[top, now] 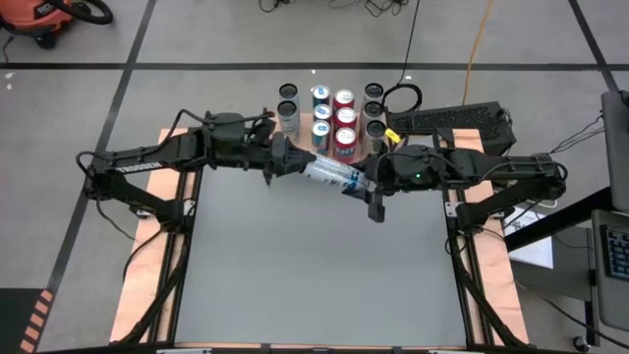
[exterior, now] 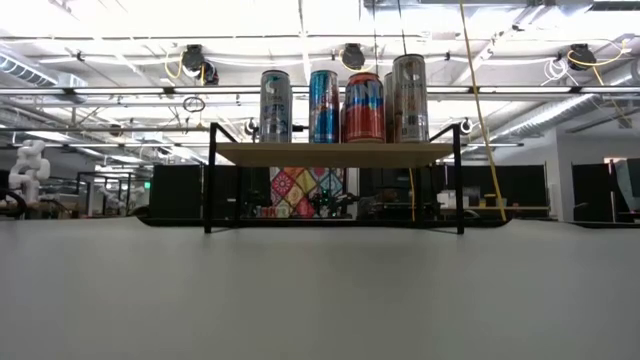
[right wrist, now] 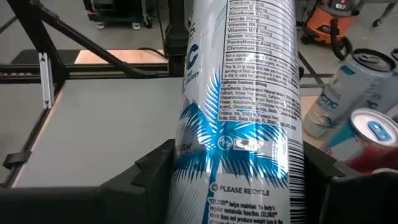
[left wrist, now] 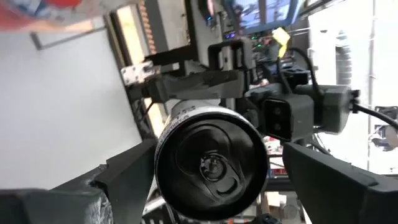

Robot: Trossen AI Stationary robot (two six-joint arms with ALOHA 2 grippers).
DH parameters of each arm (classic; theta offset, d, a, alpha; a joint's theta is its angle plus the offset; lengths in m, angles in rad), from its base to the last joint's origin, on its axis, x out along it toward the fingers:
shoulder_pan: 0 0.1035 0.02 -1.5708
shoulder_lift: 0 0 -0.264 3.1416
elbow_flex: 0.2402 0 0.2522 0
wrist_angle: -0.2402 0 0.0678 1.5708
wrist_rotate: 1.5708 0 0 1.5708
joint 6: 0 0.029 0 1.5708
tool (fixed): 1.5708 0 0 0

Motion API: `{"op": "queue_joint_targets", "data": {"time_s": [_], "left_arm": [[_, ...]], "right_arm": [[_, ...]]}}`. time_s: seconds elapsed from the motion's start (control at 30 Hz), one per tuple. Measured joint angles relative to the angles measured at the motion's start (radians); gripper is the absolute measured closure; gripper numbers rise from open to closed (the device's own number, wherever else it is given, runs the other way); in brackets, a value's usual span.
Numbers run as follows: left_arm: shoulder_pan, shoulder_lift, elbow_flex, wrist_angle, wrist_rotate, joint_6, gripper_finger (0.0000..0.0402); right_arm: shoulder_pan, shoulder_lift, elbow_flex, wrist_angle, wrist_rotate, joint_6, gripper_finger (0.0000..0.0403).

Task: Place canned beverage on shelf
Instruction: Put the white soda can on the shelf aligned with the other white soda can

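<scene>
A tall white-and-blue can (top: 329,175) hangs level in the air between my two grippers, over the far part of the grey table. My right gripper (top: 366,187) is shut on it. My left gripper (top: 287,165) is open, with a finger (left wrist: 127,177) on either side of the can's pull-tab end (left wrist: 211,165); a gap shows between the can and the other finger (left wrist: 333,180). Behind the can stands the shelf (exterior: 240,153), a wooden top on thin black legs, with several cans (exterior: 340,105) upright on it. Neither gripper appears in the low view. My right gripper pinches the can's body near its bottom end (right wrist: 186,180) between its two fingers (right wrist: 146,171). The fingers come from the table's right, slanting a little downward, and lie along the can. The can is lifted clear of the table, about level, with its top end toward my left gripper.
Pale wooden side boards (top: 147,285) (top: 486,285) with black rails run along the table's left and right edges. The wide grey tabletop (top: 314,265) lies toward the near edge. A black device (top: 462,120) sits at the far right, beside the shelf.
</scene>
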Motion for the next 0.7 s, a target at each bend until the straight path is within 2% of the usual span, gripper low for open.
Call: {"op": "queue_joint_targets", "data": {"time_s": [0.13,0.27,0.5,0.7], "left_arm": [[0.001,0.000,0.000,0.049,-0.014,0.055,0.0055],[0.001,0.000,0.000,0.120,-0.035,0.144,0.0055],[0.000,-0.002,0.002,0.359,-0.099,0.355,0.0055],[0.000,-0.001,0.002,0.383,-0.142,0.506,0.0055]], "right_arm": [[-0.017,-0.038,0.000,-0.029,-0.025,0.030,0.0199],[-0.045,-0.079,-0.001,-0.041,-0.102,0.083,0.0199],[-0.096,-0.154,-0.003,-0.061,-0.234,0.175,0.0199],[-0.128,-0.199,-0.003,-0.060,-0.303,0.234,0.0199]]}}
